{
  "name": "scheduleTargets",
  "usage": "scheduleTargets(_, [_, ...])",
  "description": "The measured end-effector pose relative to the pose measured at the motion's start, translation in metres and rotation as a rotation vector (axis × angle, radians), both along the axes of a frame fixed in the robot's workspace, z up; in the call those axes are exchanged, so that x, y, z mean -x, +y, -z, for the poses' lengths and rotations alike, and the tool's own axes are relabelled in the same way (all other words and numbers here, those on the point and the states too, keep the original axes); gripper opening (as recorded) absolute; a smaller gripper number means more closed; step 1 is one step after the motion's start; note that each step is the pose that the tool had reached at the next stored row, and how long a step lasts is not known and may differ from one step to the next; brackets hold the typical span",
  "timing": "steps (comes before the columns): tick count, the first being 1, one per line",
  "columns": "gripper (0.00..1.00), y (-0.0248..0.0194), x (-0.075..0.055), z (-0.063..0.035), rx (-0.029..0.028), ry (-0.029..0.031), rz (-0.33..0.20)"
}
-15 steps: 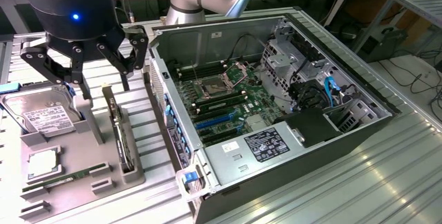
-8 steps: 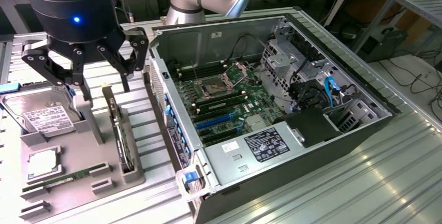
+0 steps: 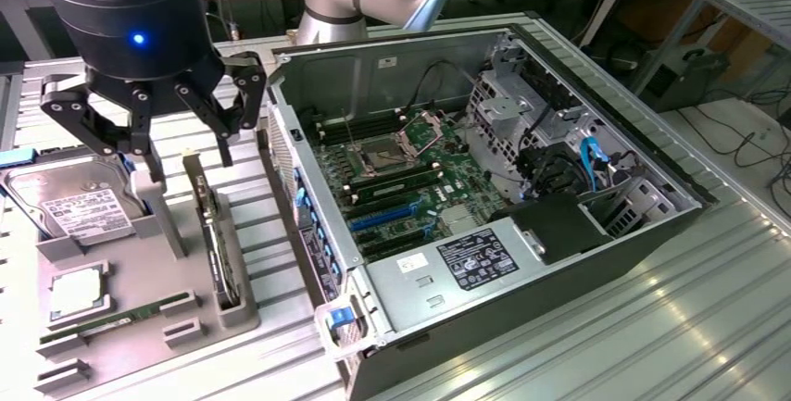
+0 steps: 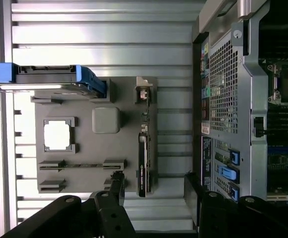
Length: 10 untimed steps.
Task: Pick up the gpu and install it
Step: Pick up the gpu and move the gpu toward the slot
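Note:
The gpu (image 3: 213,234) stands on its long edge in a slot of the grey parts tray (image 3: 130,267), to the exterior view's left of the open computer case (image 3: 408,54). My gripper (image 3: 192,168) hangs open well above the card, holding nothing, one finger on each side of the card's line. In the wrist view the gpu (image 4: 143,153) appears as a thin dark strip with its pale bracket at one end, and my gripper (image 4: 154,181) straddles the other end with its fingers (image 4: 116,181) well apart.
The tray also carries a hard drive (image 3: 81,206) in a blue bracket, a CPU (image 3: 77,292) and a RAM stick (image 3: 111,319). Inside the case lies the motherboard (image 3: 408,174) with blue slots (image 3: 383,216). All of it rests on a ribbed metal table (image 3: 643,327).

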<state>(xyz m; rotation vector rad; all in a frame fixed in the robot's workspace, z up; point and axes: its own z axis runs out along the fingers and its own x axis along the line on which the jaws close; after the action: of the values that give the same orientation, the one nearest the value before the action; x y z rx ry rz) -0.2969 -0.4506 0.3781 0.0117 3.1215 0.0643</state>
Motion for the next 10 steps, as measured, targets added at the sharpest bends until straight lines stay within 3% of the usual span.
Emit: scheduleTargets(10, [0.60, 0.0000, 0.0000, 0.0024, 0.0000, 0.0001, 0.000])
